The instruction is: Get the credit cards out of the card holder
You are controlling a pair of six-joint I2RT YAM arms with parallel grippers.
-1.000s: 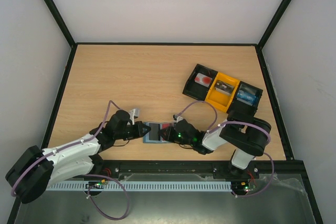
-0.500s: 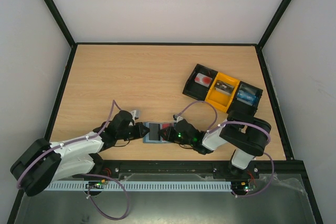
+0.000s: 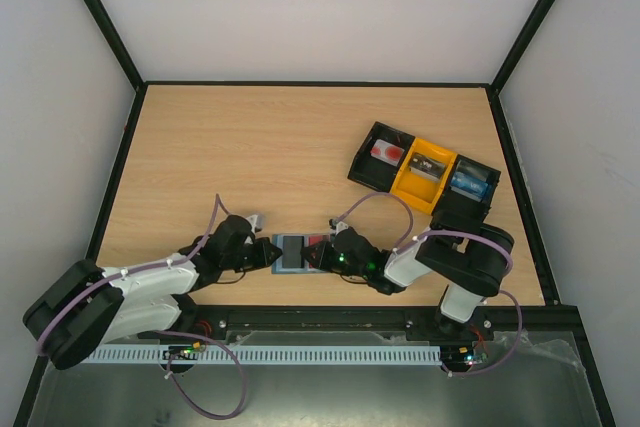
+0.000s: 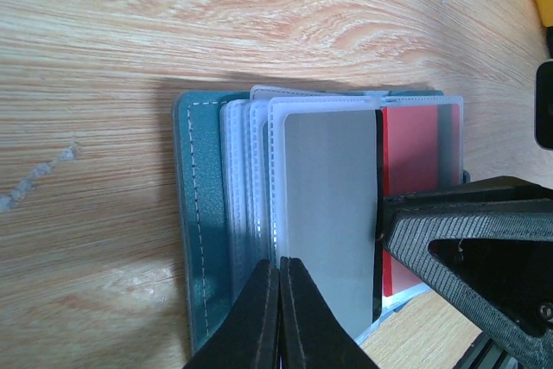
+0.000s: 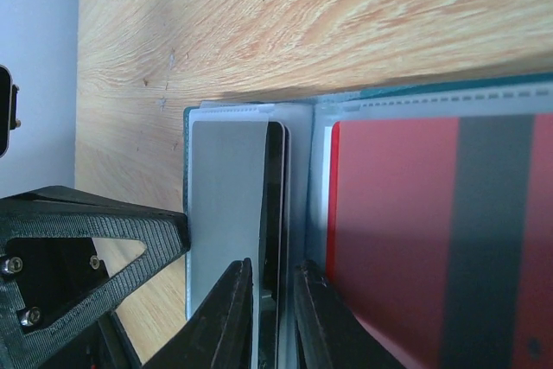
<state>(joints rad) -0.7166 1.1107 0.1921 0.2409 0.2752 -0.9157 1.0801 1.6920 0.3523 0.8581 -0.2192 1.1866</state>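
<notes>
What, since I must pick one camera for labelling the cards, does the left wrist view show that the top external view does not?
Only the left wrist view: white stitching on the flat teal bifold card holder, its separate clear plastic sleeves, the dark stripe on the red card. Only the top external view: the black-and-yellow three-compartment tray, both arms whole. Both: the open holder with a plain grey card on top, between the shut left gripper and the right gripper.
</notes>
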